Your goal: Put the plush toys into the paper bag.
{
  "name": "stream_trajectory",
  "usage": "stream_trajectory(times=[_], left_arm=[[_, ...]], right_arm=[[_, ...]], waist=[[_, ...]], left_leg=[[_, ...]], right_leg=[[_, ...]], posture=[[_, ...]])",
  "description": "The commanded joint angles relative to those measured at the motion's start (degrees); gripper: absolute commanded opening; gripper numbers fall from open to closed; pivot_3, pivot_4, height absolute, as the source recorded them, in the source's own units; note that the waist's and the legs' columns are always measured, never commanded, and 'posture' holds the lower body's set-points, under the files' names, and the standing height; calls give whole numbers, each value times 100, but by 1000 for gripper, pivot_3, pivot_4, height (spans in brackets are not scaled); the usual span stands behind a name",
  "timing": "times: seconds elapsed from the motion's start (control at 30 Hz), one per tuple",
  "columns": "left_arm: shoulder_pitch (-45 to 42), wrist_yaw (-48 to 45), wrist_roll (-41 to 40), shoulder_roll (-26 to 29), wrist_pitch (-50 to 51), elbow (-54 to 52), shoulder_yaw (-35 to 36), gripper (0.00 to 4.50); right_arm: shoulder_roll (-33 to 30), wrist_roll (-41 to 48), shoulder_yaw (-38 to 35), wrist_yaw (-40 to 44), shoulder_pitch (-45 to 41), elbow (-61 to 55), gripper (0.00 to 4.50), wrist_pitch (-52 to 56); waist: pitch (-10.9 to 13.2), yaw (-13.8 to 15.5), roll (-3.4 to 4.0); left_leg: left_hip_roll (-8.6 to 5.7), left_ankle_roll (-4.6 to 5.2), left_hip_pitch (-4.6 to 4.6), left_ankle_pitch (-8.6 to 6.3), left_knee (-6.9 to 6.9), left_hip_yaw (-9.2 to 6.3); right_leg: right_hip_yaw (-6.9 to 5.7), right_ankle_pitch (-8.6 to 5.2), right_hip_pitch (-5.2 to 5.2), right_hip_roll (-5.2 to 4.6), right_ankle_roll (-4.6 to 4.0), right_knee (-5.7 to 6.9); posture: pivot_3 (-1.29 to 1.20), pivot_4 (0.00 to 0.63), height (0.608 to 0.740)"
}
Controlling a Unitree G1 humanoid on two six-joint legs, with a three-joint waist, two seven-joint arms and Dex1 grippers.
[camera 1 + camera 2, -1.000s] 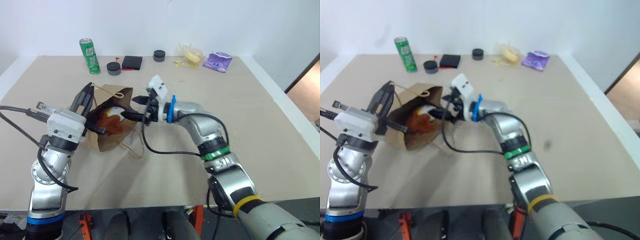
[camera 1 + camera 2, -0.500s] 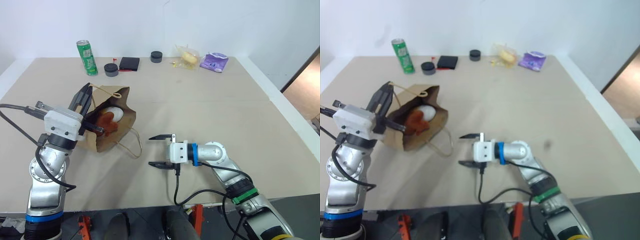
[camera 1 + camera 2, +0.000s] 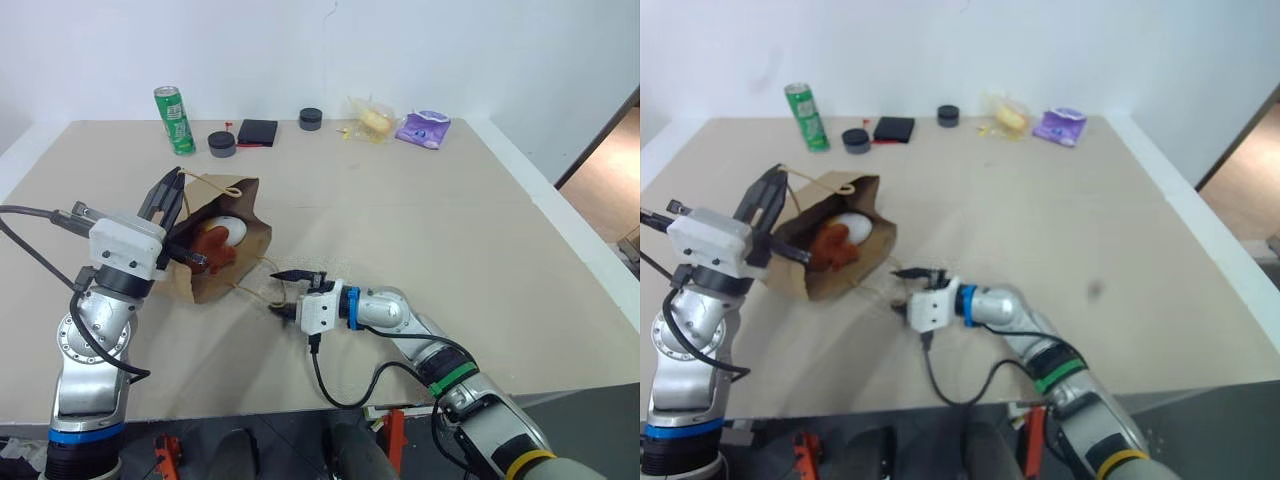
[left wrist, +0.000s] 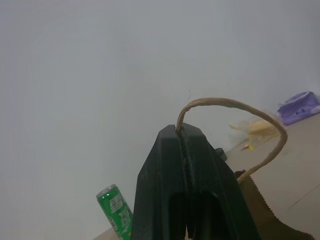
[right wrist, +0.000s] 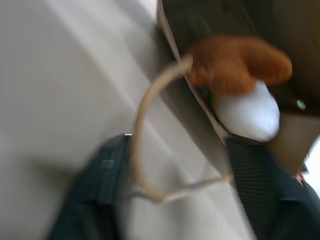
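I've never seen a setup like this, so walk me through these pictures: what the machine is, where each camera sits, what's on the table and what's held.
It is a two-armed humanoid robot. Two pictures come from cameras in its head, looking down on the table; the other two come from a camera on each wrist. The left gripper is shut on a twine handle of the paper bag. Inside lie the brown plush toy and the egg-shaped one. The right gripper sits low by the bag's other handle, fingers either side of it. At the far edge: a green can, a purple packet, small black items.

Brown paper bag (image 3: pixel 205 285), orange-brown and white plush toys (image 3: pixel 222 238), green can (image 3: pixel 176 120).
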Motion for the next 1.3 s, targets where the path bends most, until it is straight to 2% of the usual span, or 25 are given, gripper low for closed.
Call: stream_trajectory(times=[0.03,0.1,0.2,0.37,0.67,0.97,1.1,1.13,1.17,1.2,1.23,1.27,1.3], left_arm=[[-35,17,-70,43,5,-170,87,0],[-49,21,-68,44,5,-148,75,0],[-110,15,-85,66,16,-96,87,0],[-435,125,-288,90,276,-153,242,0],[-440,320,-514,-15,629,-163,411,0],[-135,379,-694,-126,958,-151,465,0],[2,214,-1183,-189,1425,-311,419,0],[32,190,-1274,-191,1529,-354,412,549],[61,153,-1375,-187,1619,-394,402,772],[83,129,-1429,-171,1669,-432,399,1320],[106,87,-1587,-154,1814,-495,410,1727],[128,27,-1741,-122,1937,-561,426,2286],[152,-33,-1909,-79,2097,-639,444,2599]], right_arm=[[-10,-93,-109,-368,-205,106,1054,-200],[-23,-72,-172,-521,-270,105,36,-291],[-124,50,-360,-730,-401,-40,36,-489],[-416,650,-776,-601,-727,-626,36,-665],[-565,1614,-990,91,-1207,-1832,36,153],[-700,1472,-663,691,-924,-1912,36,589],[-700,1558,-701,807,-904,-1973,1339,737],[-687,1584,-721,815,-904,-1974,1877,758],[-653,1672,-752,835,-897,-1981,2314,830],[-627,1749,-777,851,-892,-1994,2947,889],[-615,1853,-803,890,-887,-2028,3337,966],[-586,2032,-847,940,-870,-2081,3915,1110],[-554,2233,-901,987,-850,-2147,4305,1294]], waist=[[0,0,0],[0,0,0],[1,0,0],[4,28,-1],[5,34,0],[5,48,0],[5,48,0],[5,48,0],[5,48,0],[5,48,0],[5,48,0],[5,48,0],[5,48,0]], left_leg=[[0,0,0,0,0,2],[0,0,-1,0,-2,2],[0,0,-2,0,-9,-1],[-2,0,-8,0,-6,-1],[-1,1,-9,-5,-16,-5],[-1,-1,-11,-8,-15,-2],[-2,-1,-11,-8,-14,-1],[-1,-1,-11,-8,-14,-2],[-1,-1,-11,-8,-14,-3],[-1,-1,-11,-8,-14,-4],[-1,-1,-11,-8,-14,-5],[-1,-1,-11,-8,-14,-5],[-1,-1,-11,-8,-14,-5]], right_leg=[[1,0,0,0,0,0],[1,-1,-2,0,1,0],[1,-5,-3,3,-1,0],[2,-6,-4,0,3,0],[0,-21,-5,2,4,0],[0,-26,-7,-1,4,0],[1,-25,-7,-1,5,0],[0,-24,-7,-1,5,0],[-1,-24,-8,0,4,0],[-1,-24,-8,1,4,0],[-2,-24,-8,1,3,0],[-2,-24,-8,1,3,0],[-2,-24,-8,0,3,0]], posture=[[0,150,740],[0,150,740],[0,150,740],[0,150,740],[0,150,740],[0,150,740],[0,150,740],[0,150,740],[0,150,740],[0,150,740],[0,150,740],[0,150,740],[0,150,740]])
